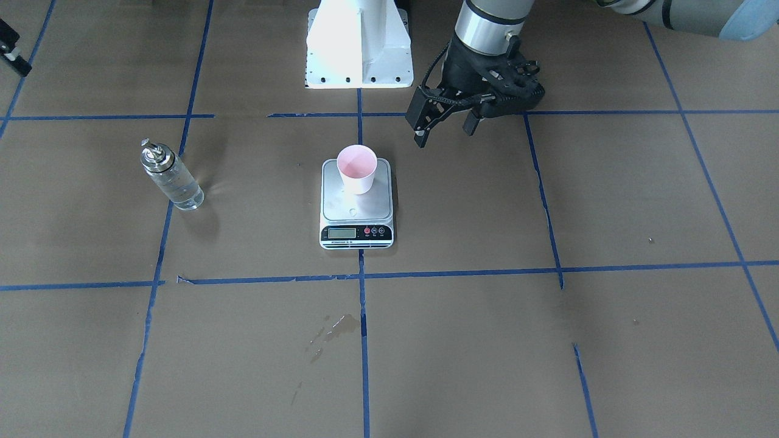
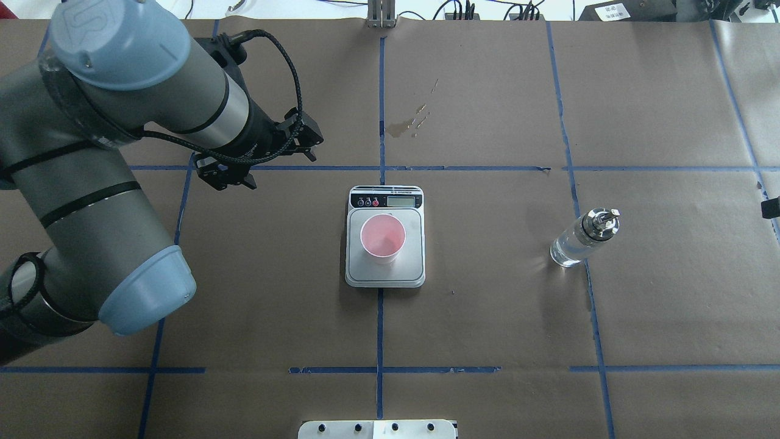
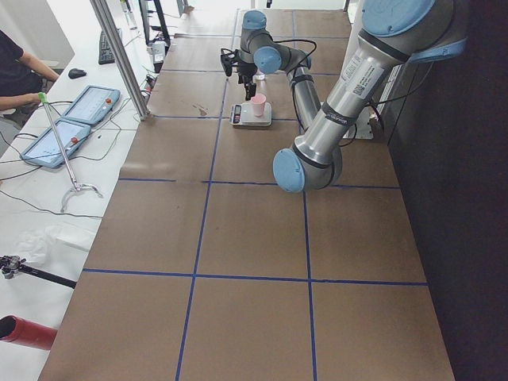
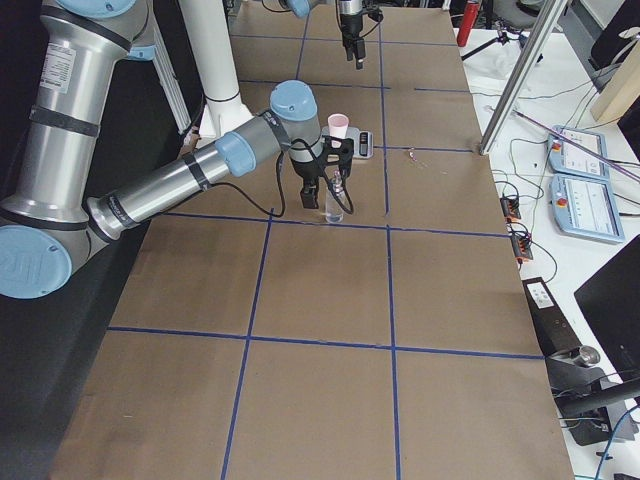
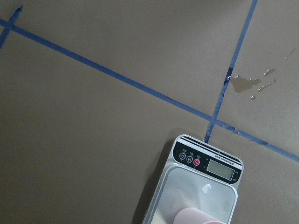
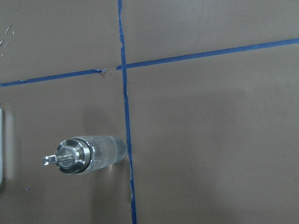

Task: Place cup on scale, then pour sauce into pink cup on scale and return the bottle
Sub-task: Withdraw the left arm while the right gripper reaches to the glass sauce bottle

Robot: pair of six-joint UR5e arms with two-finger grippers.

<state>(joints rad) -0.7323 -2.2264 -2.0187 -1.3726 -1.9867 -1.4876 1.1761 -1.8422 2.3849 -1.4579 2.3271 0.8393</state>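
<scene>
The cup (image 1: 357,168) is sitting upright on the steel platform of the scale (image 1: 356,210), toward the end away from the display. The left gripper (image 1: 444,136) is hanging in the air off to the scale's left, its jaws spread wide and gripping nothing. The bottle (image 1: 172,179) is standing upright on the table (image 1: 548,340), well apart from the scale (clear sauce (image 1: 184,193) showing through the glass). The right gripper (image 4: 327,182) is hovering near the bottle; it is wide open.
</scene>
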